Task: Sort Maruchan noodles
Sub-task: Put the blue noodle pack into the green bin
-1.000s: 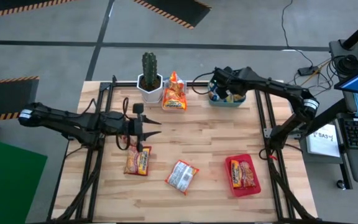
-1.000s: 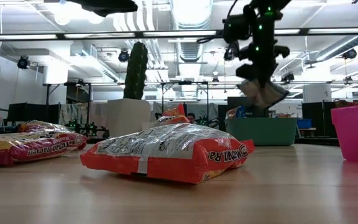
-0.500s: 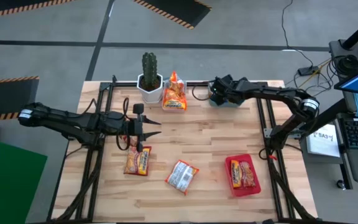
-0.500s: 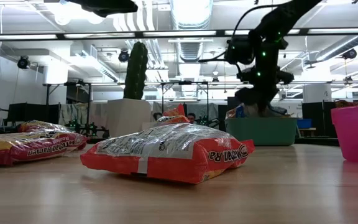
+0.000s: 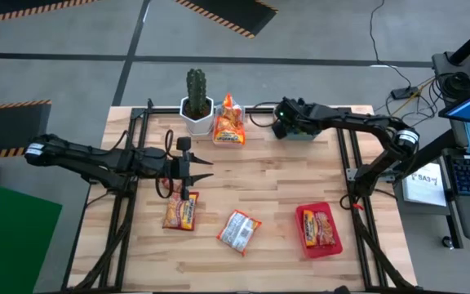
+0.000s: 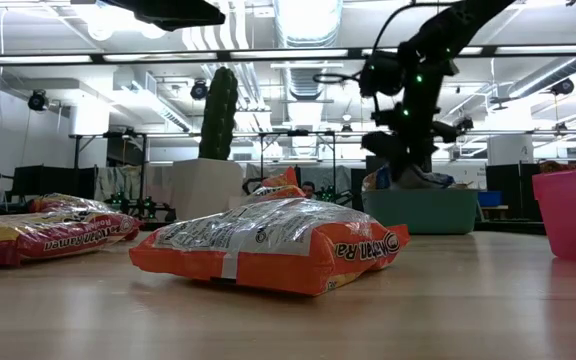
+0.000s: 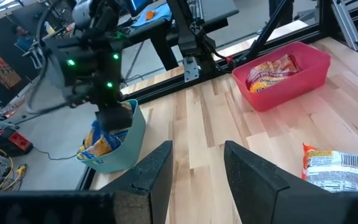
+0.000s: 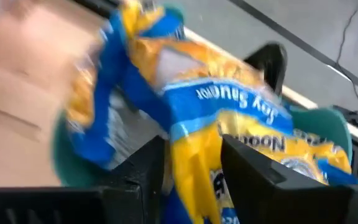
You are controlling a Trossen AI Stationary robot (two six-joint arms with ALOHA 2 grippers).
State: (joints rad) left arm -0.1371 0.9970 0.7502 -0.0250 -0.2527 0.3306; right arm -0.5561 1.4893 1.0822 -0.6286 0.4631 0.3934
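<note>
While the right claw [image 5: 285, 124] is hanging over the teal bin [image 7: 127, 144] at the far right of the counter [image 5: 268, 188], its fingers are standing a little apart around a blue-and-yellow noodle packet [image 8: 210, 118], and whether they are gripping it or merely flanking it cannot be told. More blue-and-yellow packets are lying in the bin beneath. The left claw [image 5: 202, 169] is hovering over the counter's left half with its fingers parted and nothing between them, just beyond a red-and-yellow packet [image 5: 181, 211] lying flat on the wood. A silvery white packet with orange ends [image 5: 240, 229] is resting near the front middle of the counter. Another red packet [image 5: 320, 228] is sitting inside the red tray [image 5: 331, 247] at the front right. An orange packet [image 5: 228, 122] is standing upright beside the potted cactus [image 5: 196, 100] at the far edge.
</note>
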